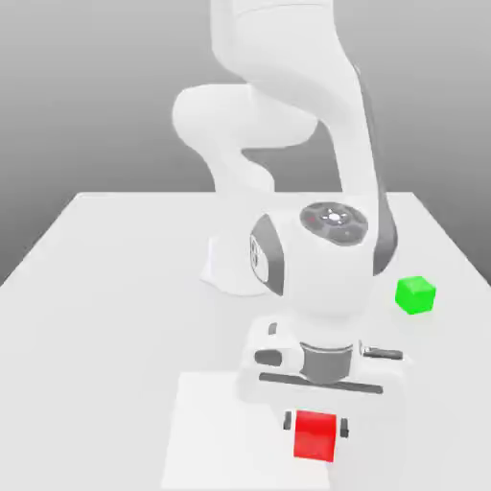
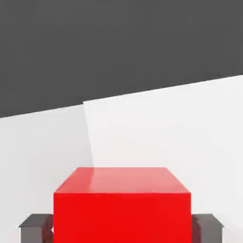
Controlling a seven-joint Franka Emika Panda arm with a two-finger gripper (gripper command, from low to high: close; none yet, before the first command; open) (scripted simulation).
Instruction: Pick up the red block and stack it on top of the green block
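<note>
Gripper: the gripper point(image 1: 315, 424) pointed down over the near part of the table, its two dark fingers point(image 1: 288, 420) drawn in against opposite sides of the red block point(image 1: 315, 435).
Grip: narrow, clamped on the block; in the hand view a dark pad point(image 2: 34, 227) sat flush against each side face of the red block point(image 2: 122, 209).
Red block: it stood square between the fingers, near the table's front edge, with its lower half showing below the fingertips; I could not tell whether it rested on the surface or hung just clear of it.
Patch: a paler square patch point(image 1: 206, 432) lay on the table under the block and reached to the front edge; the hand view showed the patch point(image 2: 166, 133) as a brighter area beyond the block.
Arm: the white arm point(image 1: 316, 259) bent forward from its base at the middle of the table, and its wrist hung straight above the block.
Green block: it point(image 1: 415, 294) sat alone on the table toward the right edge in the exterior view, well apart from the red one and farther back.
Table: the white table point(image 1: 105, 288) carried everything.
</note>
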